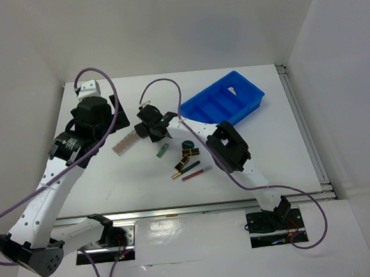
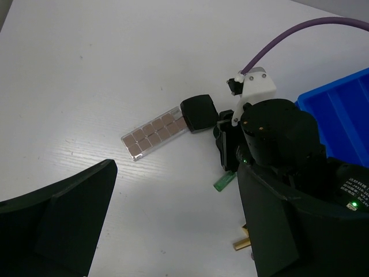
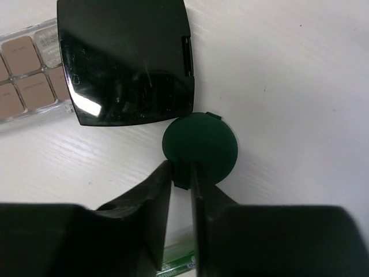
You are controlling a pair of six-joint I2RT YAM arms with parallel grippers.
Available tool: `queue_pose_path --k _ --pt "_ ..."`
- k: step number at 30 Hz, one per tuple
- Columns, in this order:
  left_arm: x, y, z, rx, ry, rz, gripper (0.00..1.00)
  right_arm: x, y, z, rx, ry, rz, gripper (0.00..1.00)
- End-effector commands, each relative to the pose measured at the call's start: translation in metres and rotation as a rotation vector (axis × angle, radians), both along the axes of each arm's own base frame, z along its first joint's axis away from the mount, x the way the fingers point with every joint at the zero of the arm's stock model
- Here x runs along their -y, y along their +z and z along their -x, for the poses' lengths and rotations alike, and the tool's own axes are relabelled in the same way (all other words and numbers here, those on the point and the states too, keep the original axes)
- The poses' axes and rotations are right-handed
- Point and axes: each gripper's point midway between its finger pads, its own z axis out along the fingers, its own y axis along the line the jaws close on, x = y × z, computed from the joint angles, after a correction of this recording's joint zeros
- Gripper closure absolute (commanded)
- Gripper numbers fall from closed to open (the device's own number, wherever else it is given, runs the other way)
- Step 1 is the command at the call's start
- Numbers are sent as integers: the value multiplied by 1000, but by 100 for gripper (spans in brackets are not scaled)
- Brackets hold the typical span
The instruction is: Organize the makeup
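Observation:
My right gripper (image 3: 181, 173) is shut on a small tab at the edge of a dark green round disc (image 3: 200, 147). The disc sits right beside a black square compact (image 3: 127, 60). The pinkish strip of squares (image 3: 26, 75) lies against the compact's left side, and it also shows in the left wrist view (image 2: 154, 133). A green tube (image 1: 163, 150) lies just in front of the right gripper (image 1: 151, 127). A green round jar (image 1: 187, 145), gold-black lipsticks (image 1: 185, 162) and thin pencils (image 1: 196, 172) lie mid-table. My left gripper (image 2: 176, 173) is open and empty above the table.
The blue divided tray (image 1: 223, 100) stands at the back right, tilted, with a small pale item inside. The right arm's body (image 2: 277, 138) fills the right of the left wrist view. White walls close the table's back and sides.

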Motion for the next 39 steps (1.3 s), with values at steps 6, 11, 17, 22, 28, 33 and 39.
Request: queue_pose_path --k 6,11,17,22,28,33,39 --pt "0 8 -2 41 4 13 0 8 48 0 34 -47 -90 100" --pt "2 9 -3 48 -4 20 0 36 117 -10 122 -94 -177 100" --pt "2 6 -2 60 1 35 0 100 186 -46 213 -223 -300 100" --pt "0 7 -4 56 1 10 0 176 200 -88 251 -378 -315 100" --pt "0 2 -4 39 1 3 0 271 213 -130 312 -557 -319 100" --pt "0 2 -4 39 1 3 0 323 186 -159 271 -652 -286 100" --pt "0 -2 -4 30 1 -1 0 373 150 -174 238 -747 -226 100"
